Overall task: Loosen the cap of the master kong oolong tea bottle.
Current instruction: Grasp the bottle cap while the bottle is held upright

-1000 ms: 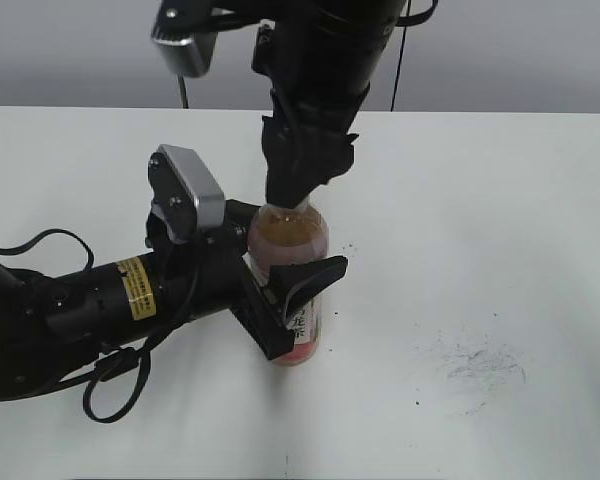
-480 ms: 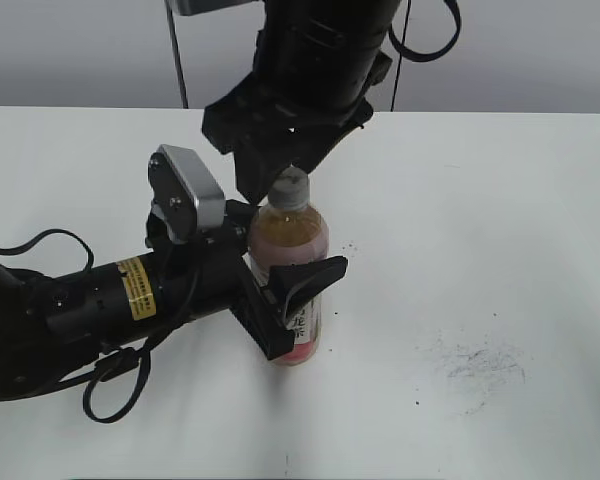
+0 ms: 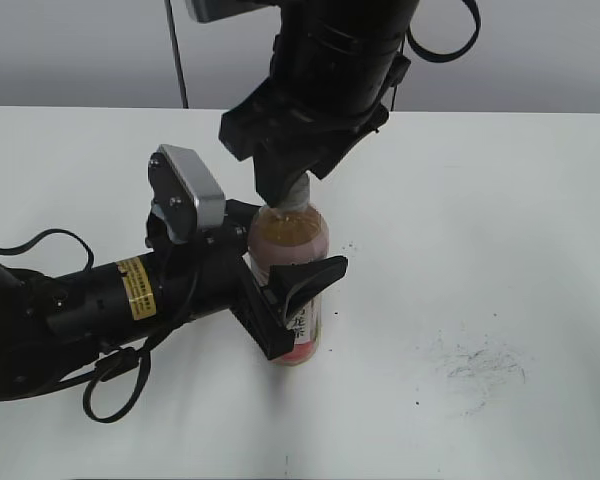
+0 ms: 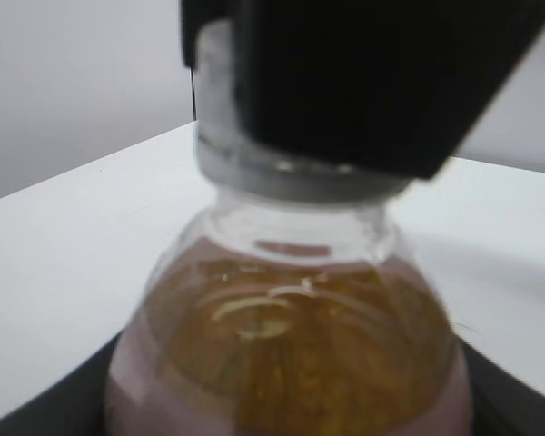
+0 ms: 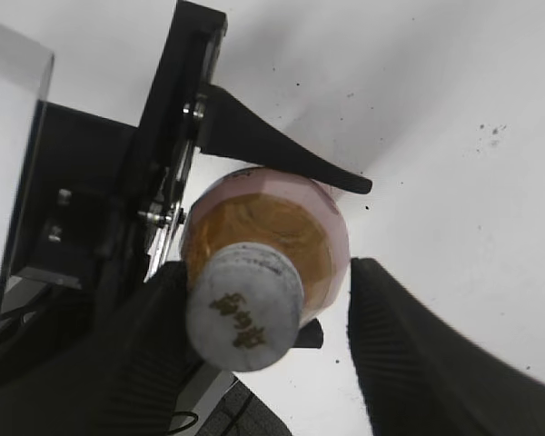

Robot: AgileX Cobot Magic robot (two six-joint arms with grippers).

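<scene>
The master kong oolong tea bottle (image 3: 290, 240) stands upright on the white table, with amber tea and a pink label. My left gripper (image 3: 292, 298) is shut on its body from the left; in the left wrist view the bottle's shoulder (image 4: 291, 354) fills the frame. The white-grey cap (image 5: 245, 318) with its dark logo sits on the neck. My right gripper (image 3: 292, 188) hangs over it from above, open. In the right wrist view its fingers (image 5: 271, 272) straddle the cap: the left one is close beside it, the right one is well apart.
The white table (image 3: 500, 220) has dark scuff marks (image 3: 480, 365) at the right front. A black cable loop (image 3: 115, 385) lies by my left arm. A grey wall runs behind the table's far edge.
Earlier my right gripper was down over the cap. It then lifted off and turned, baring the cap. Now it has come down around the cap again, open. The bottle and left gripper have not moved.
</scene>
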